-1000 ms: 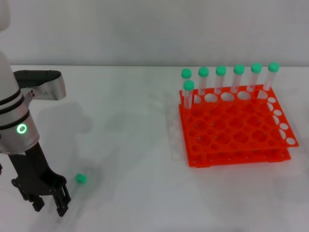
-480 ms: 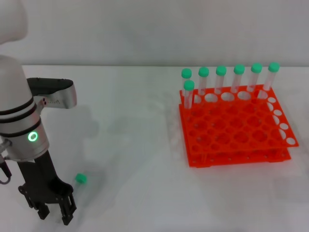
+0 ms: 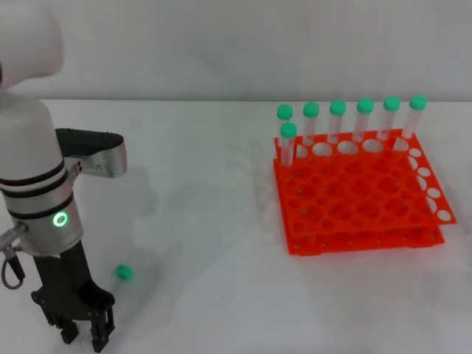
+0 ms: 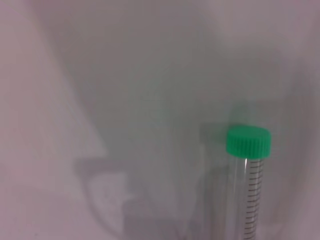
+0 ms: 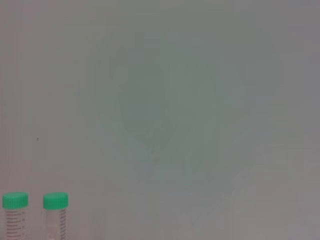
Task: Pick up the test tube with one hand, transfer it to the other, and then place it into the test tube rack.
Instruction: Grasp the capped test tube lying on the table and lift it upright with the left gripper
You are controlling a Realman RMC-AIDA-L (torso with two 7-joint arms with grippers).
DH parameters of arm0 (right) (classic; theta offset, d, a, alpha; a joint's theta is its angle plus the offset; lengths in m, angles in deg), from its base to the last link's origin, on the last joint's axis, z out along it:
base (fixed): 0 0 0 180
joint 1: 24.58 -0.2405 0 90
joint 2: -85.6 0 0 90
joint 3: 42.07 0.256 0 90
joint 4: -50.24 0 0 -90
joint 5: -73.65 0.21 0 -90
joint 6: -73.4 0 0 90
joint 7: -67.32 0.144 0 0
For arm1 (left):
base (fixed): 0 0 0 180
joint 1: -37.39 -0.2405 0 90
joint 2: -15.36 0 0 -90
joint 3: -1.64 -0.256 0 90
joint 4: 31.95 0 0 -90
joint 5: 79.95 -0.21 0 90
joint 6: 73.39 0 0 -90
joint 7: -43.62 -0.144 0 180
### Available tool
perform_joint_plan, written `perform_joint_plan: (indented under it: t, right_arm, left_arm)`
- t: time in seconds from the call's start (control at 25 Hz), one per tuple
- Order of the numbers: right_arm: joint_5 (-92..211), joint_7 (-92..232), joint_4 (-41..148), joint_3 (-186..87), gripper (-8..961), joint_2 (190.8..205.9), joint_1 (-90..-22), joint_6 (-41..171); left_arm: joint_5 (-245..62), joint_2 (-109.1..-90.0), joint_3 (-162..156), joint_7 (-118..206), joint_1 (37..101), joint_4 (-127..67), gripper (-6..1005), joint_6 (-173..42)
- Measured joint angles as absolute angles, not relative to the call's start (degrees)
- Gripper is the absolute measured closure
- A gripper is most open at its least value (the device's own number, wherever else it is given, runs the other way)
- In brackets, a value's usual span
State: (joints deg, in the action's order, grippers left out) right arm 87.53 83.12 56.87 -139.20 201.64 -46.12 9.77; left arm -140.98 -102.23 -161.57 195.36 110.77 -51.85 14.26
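Observation:
A clear test tube lies on the white table at the front left; in the head view mostly its green cap (image 3: 123,272) shows. In the left wrist view the tube (image 4: 249,195) shows with its green cap (image 4: 248,141) and printed scale. My left gripper (image 3: 82,339), black on a silver-white arm with a green ring, hangs open and empty just left of the cap, near the table's front edge. The orange test tube rack (image 3: 361,195) stands at the right and holds several green-capped tubes (image 3: 337,118) along its back row. My right gripper is out of view.
The right wrist view shows two green-capped tubes (image 5: 35,210) at its lower edge against a plain surface. A pale wall runs behind the table. Bare white table (image 3: 199,214) lies between the lying tube and the rack.
My left arm has shifted right and its gripper has sunk toward the front edge, closer beside the lying tube. The tube and the rack have not moved.

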Motion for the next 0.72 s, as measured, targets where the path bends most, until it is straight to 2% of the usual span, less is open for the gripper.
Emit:
perform_joint_plan:
  t: [0.24,0.36,0.56,0.72]
  right_arm:
    - [87.5,83.0,56.8,-139.2,85,201.58,-46.1,9.8]
    - [87.5,83.0,56.7,-139.2,85,201.53,-46.1,9.8]
    - [87.6,83.0,56.7,-139.1,85,201.46,-46.0,9.8]
    - [87.6,82.9,56.7,-138.6,85,201.43,-46.0,9.7]
  left_arm:
    - [-141.2,-102.44,-161.6,195.5,111.0,-51.8,519,13.8]
    - [-141.2,-102.43,-161.6,195.4,111.0,-51.5,513,13.4]
    - [-141.2,-102.23,-161.6,195.4,111.0,-50.8,686,12.6]
    - [-141.2,-102.22,-161.6,195.2,111.0,-50.8,703,12.1]
